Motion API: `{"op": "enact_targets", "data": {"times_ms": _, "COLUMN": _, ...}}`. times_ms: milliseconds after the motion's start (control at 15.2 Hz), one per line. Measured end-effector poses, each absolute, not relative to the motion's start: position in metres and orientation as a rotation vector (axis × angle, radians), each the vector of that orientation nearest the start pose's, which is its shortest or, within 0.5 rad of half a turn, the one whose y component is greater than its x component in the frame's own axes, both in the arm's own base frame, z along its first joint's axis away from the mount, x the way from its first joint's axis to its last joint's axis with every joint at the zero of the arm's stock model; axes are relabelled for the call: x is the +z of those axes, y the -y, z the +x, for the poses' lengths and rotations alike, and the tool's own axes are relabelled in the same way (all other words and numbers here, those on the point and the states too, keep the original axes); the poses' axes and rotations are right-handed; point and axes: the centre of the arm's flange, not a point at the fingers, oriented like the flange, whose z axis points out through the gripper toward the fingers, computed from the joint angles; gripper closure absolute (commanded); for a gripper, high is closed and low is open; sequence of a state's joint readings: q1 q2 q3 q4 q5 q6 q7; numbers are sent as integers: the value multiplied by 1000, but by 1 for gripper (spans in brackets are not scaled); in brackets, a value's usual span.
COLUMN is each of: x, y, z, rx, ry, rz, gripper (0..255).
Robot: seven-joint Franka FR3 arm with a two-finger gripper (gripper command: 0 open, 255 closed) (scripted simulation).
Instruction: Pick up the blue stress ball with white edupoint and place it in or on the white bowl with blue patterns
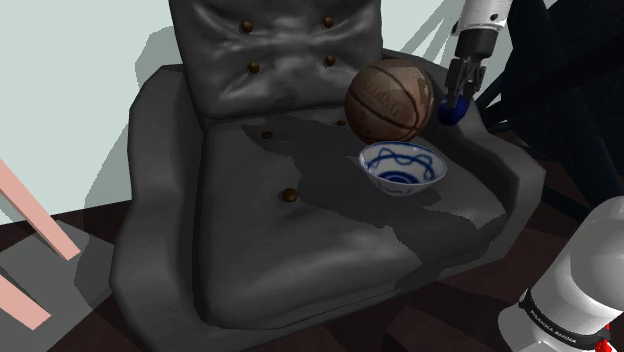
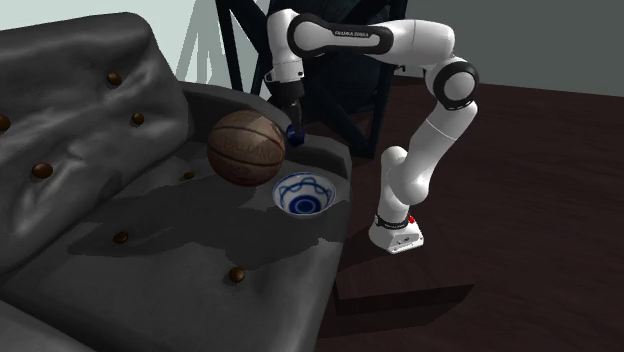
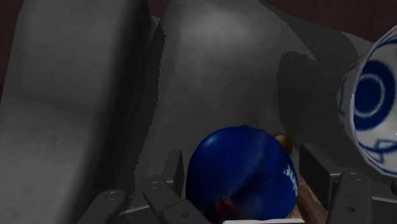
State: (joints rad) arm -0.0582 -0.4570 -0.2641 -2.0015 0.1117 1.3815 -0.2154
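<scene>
A blue ball (image 1: 452,112) with white lettering sits between the fingers of my black gripper (image 1: 457,98), which is shut on it. The hand points down over the dark armchair's armrest, just right of the basketball as the shoulder view sees it. The ball (image 3: 242,168) bulges out between the two fingers (image 3: 162,194) in the wrist view. The white bowl with blue patterns (image 1: 401,187) stands upright on the seat, in front of the basketball and a short way from the gripper. The bowl (image 2: 302,206) holds nothing. The second exterior view has the gripper (image 2: 292,127) and ball (image 2: 294,134) behind the basketball.
A brown basketball (image 1: 390,100) rests on the seat between bowl and backrest, close beside the gripper. The buttoned dark armchair (image 1: 260,210) has raised armrests. A dark chair frame (image 2: 340,80) stands behind the arm. A pink slanted bar (image 1: 35,215) is at the shoulder view's left.
</scene>
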Motion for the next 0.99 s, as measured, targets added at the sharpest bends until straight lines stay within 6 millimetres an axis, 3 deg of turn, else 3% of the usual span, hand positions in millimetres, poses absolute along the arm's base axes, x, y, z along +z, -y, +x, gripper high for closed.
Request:
{"op": "enact_targets", "data": {"times_ms": 660, "x": 671, "y": 133, "z": 367, "rx": 163, "ry": -85, "rz": -2872, "gripper": 255}}
{"op": "enact_targets", "data": {"times_ms": 792, "x": 674, "y": 118, "z": 366, "rx": 163, "ry": -84, "rz": -2872, "gripper": 255}}
{"op": "enact_targets", "data": {"times_ms": 990, "x": 679, "y": 77, "z": 365, "rx": 163, "ry": -83, "rz": -2872, "gripper": 255}}
